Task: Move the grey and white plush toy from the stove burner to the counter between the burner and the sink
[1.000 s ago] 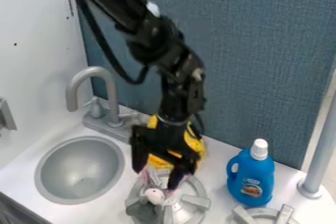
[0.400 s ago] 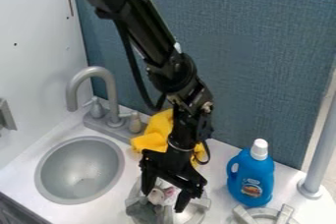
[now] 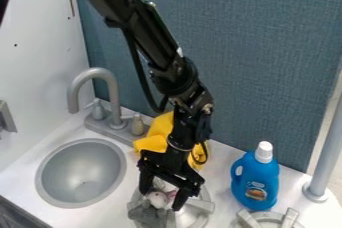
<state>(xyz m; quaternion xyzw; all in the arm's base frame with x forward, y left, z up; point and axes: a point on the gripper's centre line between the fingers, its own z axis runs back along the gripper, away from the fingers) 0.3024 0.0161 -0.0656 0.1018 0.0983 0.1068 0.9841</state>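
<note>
The black gripper (image 3: 161,200) hangs low over the left stove burner (image 3: 194,214), its fingers spread apart and pointing down. Between and just in front of them is a small plush toy (image 3: 148,213), grey with a pinkish-white part, lying on the burner. Whether the fingers touch the toy I cannot tell. Behind the gripper a yellow cloth (image 3: 157,134) lies crumpled on the counter, partly hidden by the arm.
To the right stands a blue detergent bottle (image 3: 255,179) with a white cap, near a grey post (image 3: 325,154). A second burner (image 3: 270,218) is at the bottom edge. On the left are the round sink (image 3: 81,173) and a curved faucet (image 3: 112,92).
The gripper first moved right and down, swinging off the yellow cloth, then shifted slightly left over the plush toy. Its fingers stay apart.
</note>
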